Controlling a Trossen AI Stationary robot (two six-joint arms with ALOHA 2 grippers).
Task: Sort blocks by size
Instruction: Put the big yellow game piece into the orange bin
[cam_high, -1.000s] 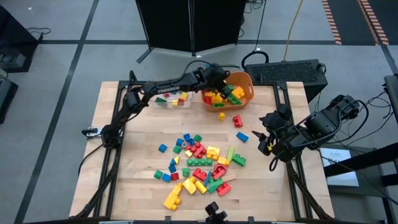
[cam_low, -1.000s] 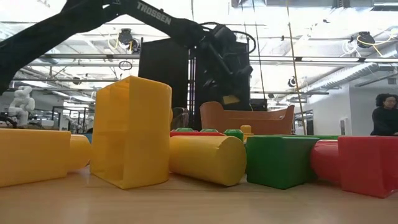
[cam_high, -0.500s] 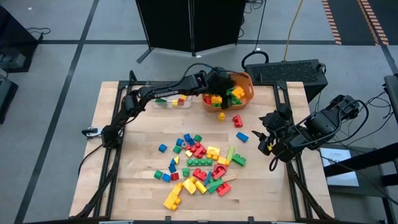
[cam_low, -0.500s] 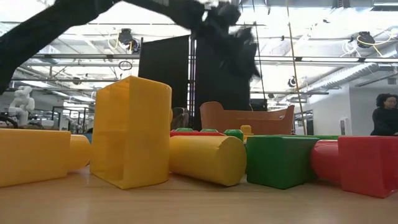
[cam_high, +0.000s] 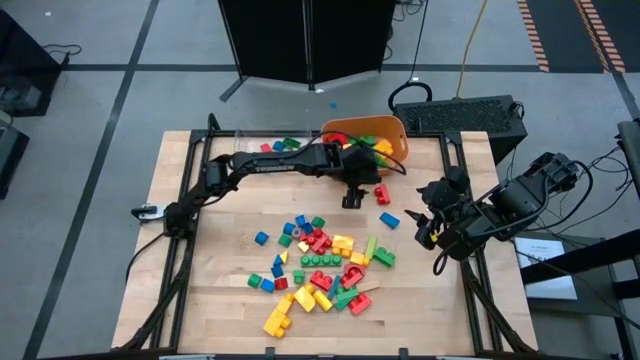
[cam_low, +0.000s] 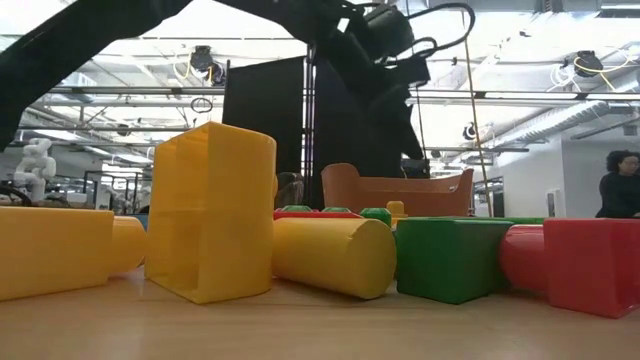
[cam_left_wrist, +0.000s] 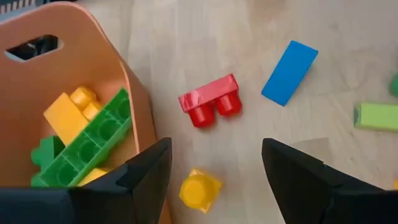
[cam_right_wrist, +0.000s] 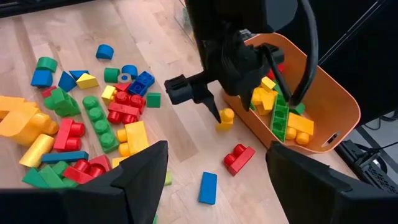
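Worktop (cam_high: 200, 260) now has the left gripper (cam_high: 352, 197) down off the tub (cam_high: 395, 135), jaws spread and empty over a yellow block (cam_left_wrist: 199, 190), right gripper (cam_high: 424, 228) unmoved, released at the right edge, blocks (cam_high: 320, 265) still piled mid-worktop.

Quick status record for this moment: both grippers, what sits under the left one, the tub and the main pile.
left gripper: open, empty, over the table beside the orange tub
below it: small yellow block, red two-stud block
right gripper: open, waiting at the table's right edge
tub contents: yellow and green blocks
main pile: unsorted, mid-table
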